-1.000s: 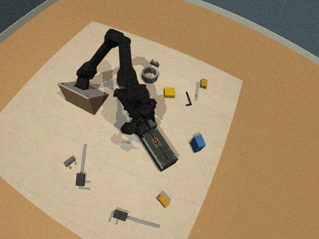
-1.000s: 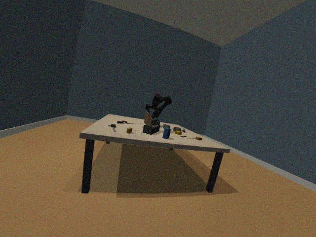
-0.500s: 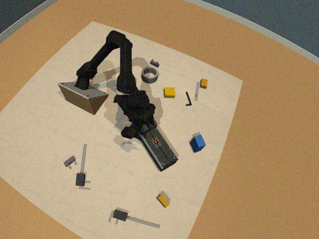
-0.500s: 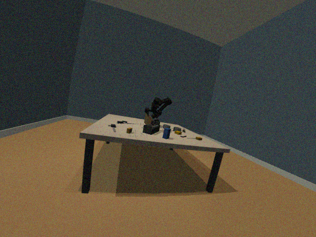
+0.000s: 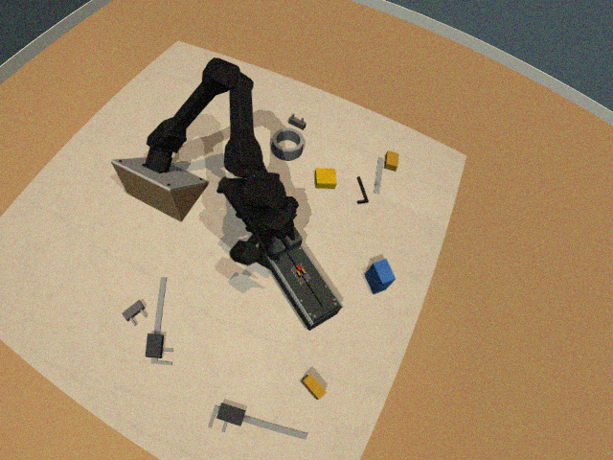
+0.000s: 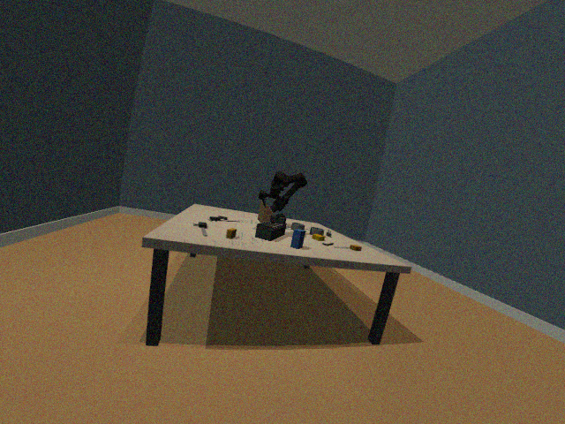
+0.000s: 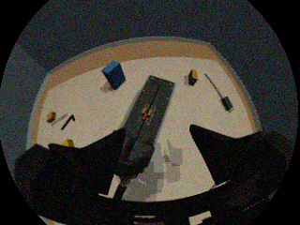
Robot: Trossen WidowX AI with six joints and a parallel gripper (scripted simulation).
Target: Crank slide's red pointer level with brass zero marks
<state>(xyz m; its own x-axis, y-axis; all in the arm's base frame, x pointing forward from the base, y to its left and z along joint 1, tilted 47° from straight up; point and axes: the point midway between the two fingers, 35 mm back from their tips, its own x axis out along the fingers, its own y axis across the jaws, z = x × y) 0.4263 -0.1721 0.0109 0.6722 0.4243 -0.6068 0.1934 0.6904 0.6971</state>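
Note:
The machine is a long dark box (image 5: 316,303) (image 6: 267,231) (image 7: 159,89) on the table. Its red pointer (image 5: 298,267) (image 7: 145,116) is beside the small brass marks (image 5: 303,271) (image 7: 149,112) and looks slightly toward the crank end; the exact offset is too small to tell. The black crank handle (image 7: 120,189) sticks out beyond the near end in the wrist view, close to the left finger; the arm hides it in the top view. My gripper (image 5: 268,243) (image 7: 157,129) is open and empty, above the machine's crank end, with the fingers to either side.
A blue block (image 5: 380,276) (image 6: 297,238) (image 7: 113,75) stands beside the machine. A yellow block (image 5: 326,178), a grey ring (image 5: 287,145) and a black hex key (image 5: 363,192) lie on one side. Calipers (image 5: 154,345) (image 5: 231,413) lie on the other. A tilted board (image 5: 153,194) stands by the arm.

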